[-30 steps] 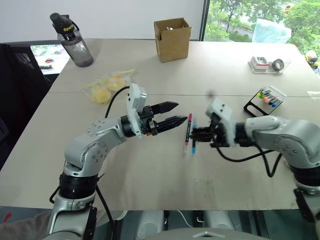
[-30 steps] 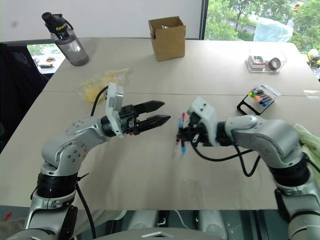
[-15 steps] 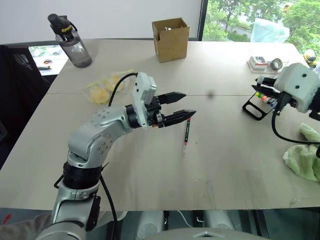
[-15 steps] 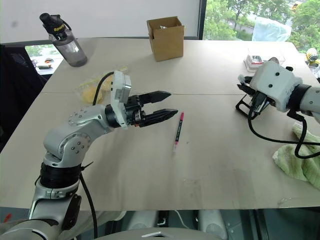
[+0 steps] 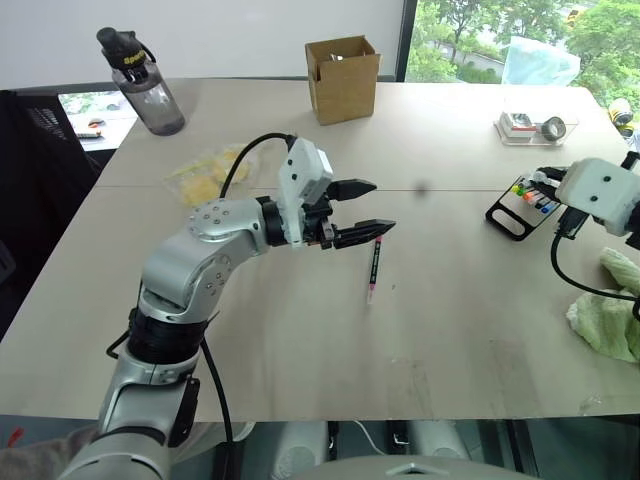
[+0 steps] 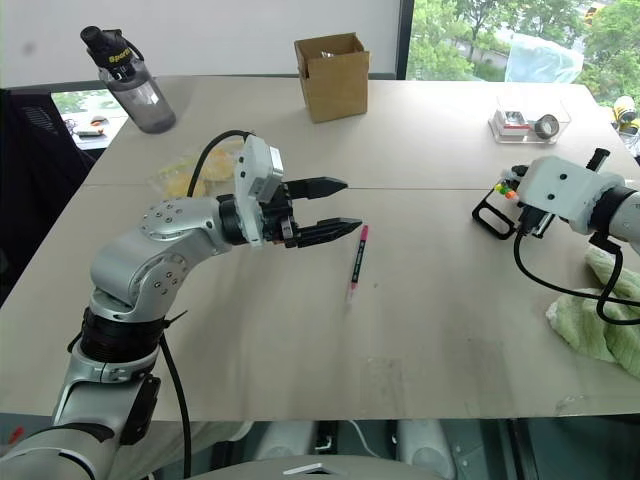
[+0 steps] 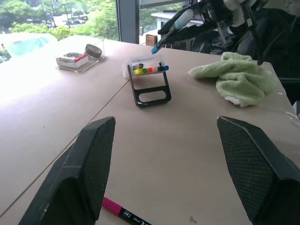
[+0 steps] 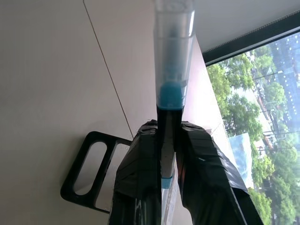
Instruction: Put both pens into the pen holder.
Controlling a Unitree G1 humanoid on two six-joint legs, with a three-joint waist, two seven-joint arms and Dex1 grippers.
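Black fingers on the right gripper (image 8: 168, 154) are squeezed tight on the blue-capped pen (image 8: 172, 70), which sticks straight out past the tips. From the left wrist view you can see that pen (image 7: 169, 31) held up in the air, slanting down toward the pen holder (image 7: 149, 82) and just above it, not touching. The holder (image 5: 528, 204) sits on the table (image 5: 300, 340) near the right edge, propped at a tilt, coloured marker ends showing in its window. Next to it on the far right there's a crumpled green cloth (image 5: 608, 318).

Over in the middle, the left gripper (image 5: 372, 209) hangs above the table with its fingers spread wide, nothing between them, pointing sideways toward the right arm. The magenta-capped pen (image 5: 374, 268) lies flat on the table just past those fingertips, cap end nearest them.

Further back: a cardboard box (image 5: 344, 78), a dark water bottle (image 5: 144, 82) in the far left corner, a yellow bag (image 5: 212, 172) behind the left arm, and a clear tray (image 5: 534, 128) with a tape roll.
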